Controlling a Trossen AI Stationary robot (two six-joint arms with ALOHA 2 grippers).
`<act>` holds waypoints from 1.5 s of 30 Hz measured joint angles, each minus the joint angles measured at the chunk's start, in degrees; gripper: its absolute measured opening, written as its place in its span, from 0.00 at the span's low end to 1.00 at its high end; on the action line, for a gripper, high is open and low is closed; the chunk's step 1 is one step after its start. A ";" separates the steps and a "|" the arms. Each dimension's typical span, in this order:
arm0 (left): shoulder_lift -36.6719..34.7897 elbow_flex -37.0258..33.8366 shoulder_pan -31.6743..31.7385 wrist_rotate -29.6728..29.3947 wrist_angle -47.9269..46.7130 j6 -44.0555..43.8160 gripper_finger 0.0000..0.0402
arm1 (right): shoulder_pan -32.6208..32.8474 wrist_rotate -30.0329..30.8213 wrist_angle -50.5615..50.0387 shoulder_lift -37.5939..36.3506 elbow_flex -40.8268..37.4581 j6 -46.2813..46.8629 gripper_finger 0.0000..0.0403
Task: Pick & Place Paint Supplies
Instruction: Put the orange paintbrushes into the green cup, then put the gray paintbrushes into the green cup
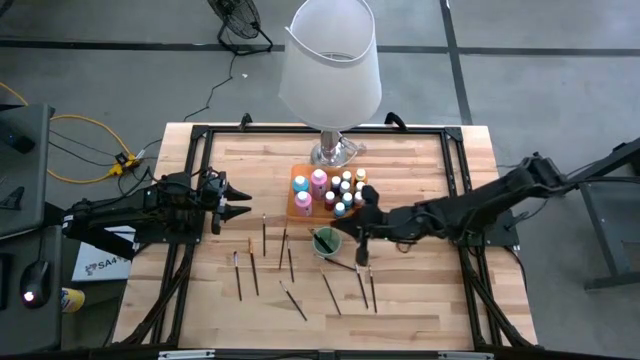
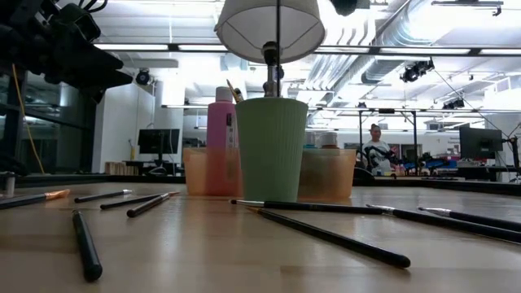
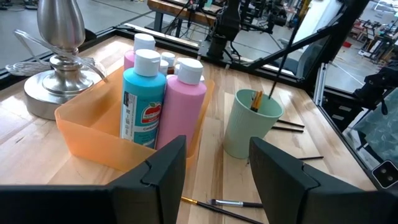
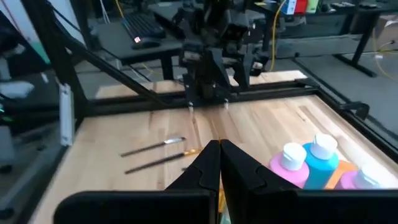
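Closed right tool (image 4: 219, 163) above wooden table (image 4: 267, 118), brushes (image 4: 152, 147), bottles (image 4: 308, 163) nearby.

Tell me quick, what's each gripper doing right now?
Left gripper: open, holding nothing.
Right gripper: shut; it seems to hold a brush over the green cup.

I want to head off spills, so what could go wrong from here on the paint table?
The shut right claw sits near the cup, which holds a leaning brush; a sideways move might tip it. The loose brushes lying on the table could roll if nudged, making pickups harder.
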 joint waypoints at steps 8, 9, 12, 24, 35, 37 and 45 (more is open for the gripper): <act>-0.02 -0.01 -0.01 0.01 0.00 0.00 0.43 | -0.29 -0.59 1.62 5.35 0.00 -0.93 0.01; 0.00 0.00 0.01 0.01 0.00 0.00 0.43 | -0.30 -1.36 1.74 5.80 0.00 -0.93 0.01; -0.02 0.01 0.01 0.02 0.00 0.00 0.43 | -0.83 -4.24 1.73 6.65 0.00 -0.95 0.01; 0.00 -0.01 -0.01 0.01 0.00 0.00 0.43 | -2.58 -3.50 -2.26 6.80 0.00 5.83 0.18; 0.00 -0.01 -0.01 0.00 0.00 0.00 0.43 | -2.30 -2.79 -13.00 4.70 0.00 24.77 0.32; 0.00 0.00 0.01 0.00 0.00 0.00 0.43 | -2.03 -3.54 -17.63 3.69 0.00 31.05 0.32; -0.02 0.00 0.01 0.01 0.01 0.00 0.43 | -0.66 -12.95 -39.20 1.67 0.00 63.13 0.29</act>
